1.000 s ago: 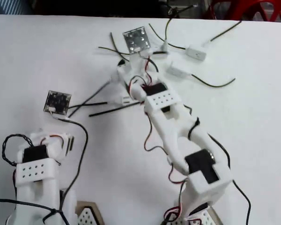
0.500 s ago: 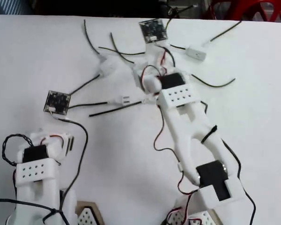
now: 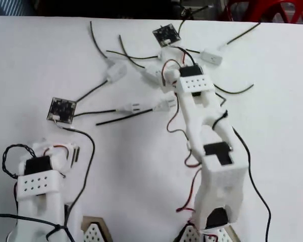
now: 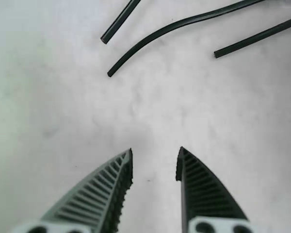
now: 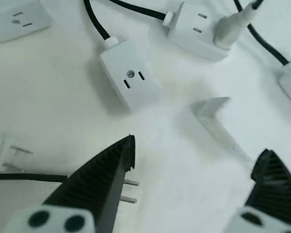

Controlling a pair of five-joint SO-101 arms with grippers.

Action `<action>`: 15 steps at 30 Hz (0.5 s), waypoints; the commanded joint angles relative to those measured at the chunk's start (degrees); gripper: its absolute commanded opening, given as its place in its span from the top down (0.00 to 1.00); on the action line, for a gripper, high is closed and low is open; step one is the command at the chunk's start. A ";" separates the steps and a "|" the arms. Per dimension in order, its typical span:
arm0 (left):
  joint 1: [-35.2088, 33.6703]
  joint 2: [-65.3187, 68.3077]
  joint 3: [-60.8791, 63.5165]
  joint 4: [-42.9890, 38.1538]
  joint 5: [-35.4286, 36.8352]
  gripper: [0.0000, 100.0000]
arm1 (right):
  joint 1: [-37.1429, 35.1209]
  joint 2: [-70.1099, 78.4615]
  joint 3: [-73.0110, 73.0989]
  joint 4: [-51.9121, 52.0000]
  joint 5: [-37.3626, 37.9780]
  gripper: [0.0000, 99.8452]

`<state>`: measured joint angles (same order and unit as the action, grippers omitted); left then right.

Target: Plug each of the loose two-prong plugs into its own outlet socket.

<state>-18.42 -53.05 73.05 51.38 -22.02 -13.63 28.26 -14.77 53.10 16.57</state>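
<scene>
The right gripper (image 5: 199,148) was spread wide and held nothing. In the high view the right arm (image 3: 212,126) stretched toward 12 o'clock of the white table (image 3: 35,60). Under the gripper lay an outlet socket (image 5: 130,80) on a black cable (image 5: 94,22), its slots free. A second outlet (image 5: 191,30) lay near it, a white plug (image 5: 230,24) resting against its face — whether seated in the slots, I could not tell. A pair of prongs (image 5: 128,190) showed from under one finger of this gripper. In the high view a loose plug (image 3: 131,107) lay near the table's middle, another plug (image 3: 166,104) just at its 3 o'clock. The left gripper (image 4: 155,155), at about 7 o'clock of the table, had only a narrow gap between its jaws and nothing in it; black cable ends (image 4: 109,74) lay beyond.
</scene>
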 commanded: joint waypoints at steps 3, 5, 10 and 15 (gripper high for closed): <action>-0.22 -1.19 -0.18 -1.05 0.09 0.84 | -1.54 12.00 -22.24 6.11 0.79 0.62; -0.13 -1.19 -0.18 -1.05 0.09 0.84 | -2.24 16.57 -28.57 7.16 0.79 0.62; -0.04 -1.19 -0.18 -1.05 0.09 0.84 | -3.30 26.86 -41.93 8.31 0.79 0.62; -0.04 -1.19 -0.18 -1.05 0.09 0.84 | -4.18 34.95 -51.87 8.31 0.79 0.62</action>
<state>-18.42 -53.05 73.05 51.38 -22.02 -16.88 61.76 -60.04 61.19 16.92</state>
